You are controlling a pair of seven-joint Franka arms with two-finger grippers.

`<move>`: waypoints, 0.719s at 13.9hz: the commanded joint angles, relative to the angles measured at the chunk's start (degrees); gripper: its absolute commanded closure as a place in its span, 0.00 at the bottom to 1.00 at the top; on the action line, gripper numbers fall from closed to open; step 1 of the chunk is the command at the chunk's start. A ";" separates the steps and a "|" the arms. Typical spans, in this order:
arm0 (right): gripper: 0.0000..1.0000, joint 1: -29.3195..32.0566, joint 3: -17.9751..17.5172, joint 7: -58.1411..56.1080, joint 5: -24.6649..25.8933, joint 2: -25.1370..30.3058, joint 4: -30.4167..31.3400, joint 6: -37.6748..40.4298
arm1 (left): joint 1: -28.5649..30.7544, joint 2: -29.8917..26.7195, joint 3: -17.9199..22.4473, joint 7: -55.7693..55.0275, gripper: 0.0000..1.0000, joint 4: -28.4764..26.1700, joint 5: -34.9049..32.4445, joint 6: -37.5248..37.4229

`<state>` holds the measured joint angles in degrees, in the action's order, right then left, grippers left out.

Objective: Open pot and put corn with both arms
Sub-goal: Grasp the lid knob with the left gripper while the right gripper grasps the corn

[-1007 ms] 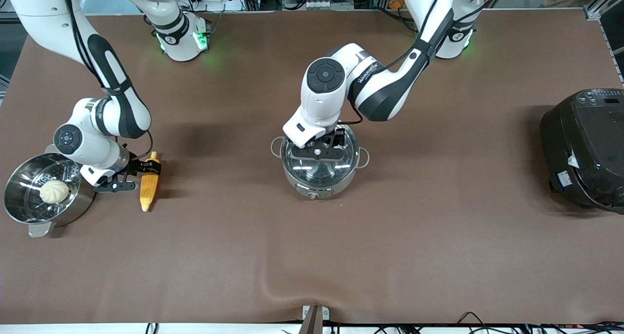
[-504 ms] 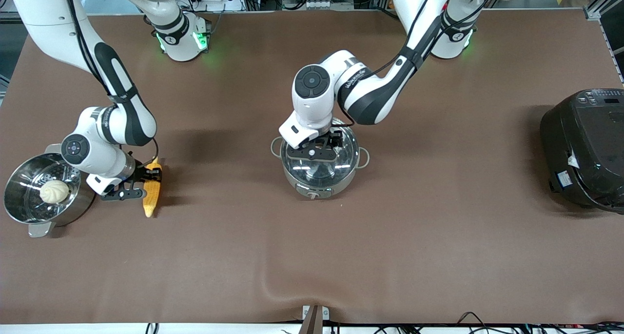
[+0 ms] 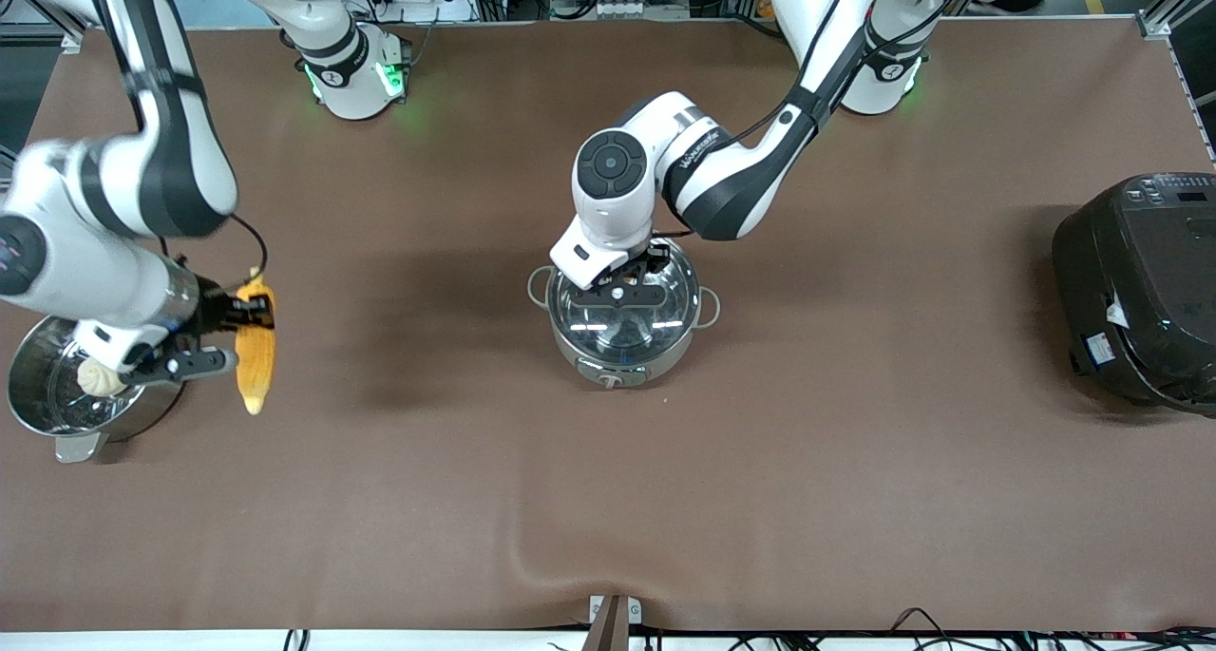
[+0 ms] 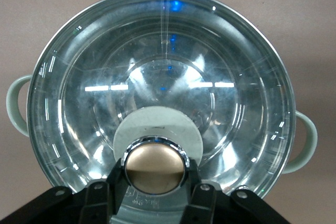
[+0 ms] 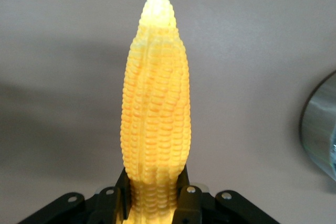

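Right gripper [image 3: 249,320] clamps corn [image 3: 255,347] by thick end, airborne beside steamer [image 3: 57,413]. Left gripper [image 3: 622,280] pinches lid knob [image 4: 155,167]; lid [image 4: 163,77] on pot [image 3: 622,358].

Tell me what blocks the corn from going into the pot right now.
The glass lid is on the pot, with the left end effector closed on its knob. The right end effector holds the corn over bare table between them.
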<state>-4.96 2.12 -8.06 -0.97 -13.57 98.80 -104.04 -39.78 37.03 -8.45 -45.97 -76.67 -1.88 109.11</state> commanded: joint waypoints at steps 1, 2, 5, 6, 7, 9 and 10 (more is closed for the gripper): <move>1.00 -1.45 0.17 1.11 -0.34 -1.20 -5.27 5.23 | -0.21 -1.78 0.36 -1.31 1.00 -0.15 1.00 -2.67; 1.00 -1.89 0.08 1.20 -0.34 -1.11 -5.98 6.20 | -0.21 -2.13 0.45 -1.49 1.00 -0.15 0.91 -3.19; 1.00 -2.34 -0.01 2.16 -3.15 -0.76 -6.60 7.35 | 0.75 -5.38 0.63 -1.66 1.00 -0.06 0.82 -5.30; 1.00 -2.34 0.08 2.17 -3.24 -0.76 -6.60 7.44 | 1.62 -6.61 0.63 -1.75 1.00 -0.06 0.82 -5.83; 1.00 -2.34 -0.01 2.17 -3.25 -0.76 -6.60 7.53 | 3.20 -7.93 0.63 -1.75 1.00 -0.06 0.91 -6.01; 1.00 -2.51 -0.18 3.13 -3.42 -0.67 -7.91 9.28 | 8.20 -10.04 0.54 -2.89 1.00 -0.06 1.09 -6.10; 1.00 -3.56 -0.36 4.87 -3.51 -0.67 -9.40 10.59 | 11.01 -10.57 0.54 -2.81 1.00 0.03 1.09 -6.10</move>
<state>-7.08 1.82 -6.09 -3.69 -13.66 93.14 -96.48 -34.01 29.40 -7.57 -48.07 -75.89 -1.85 104.06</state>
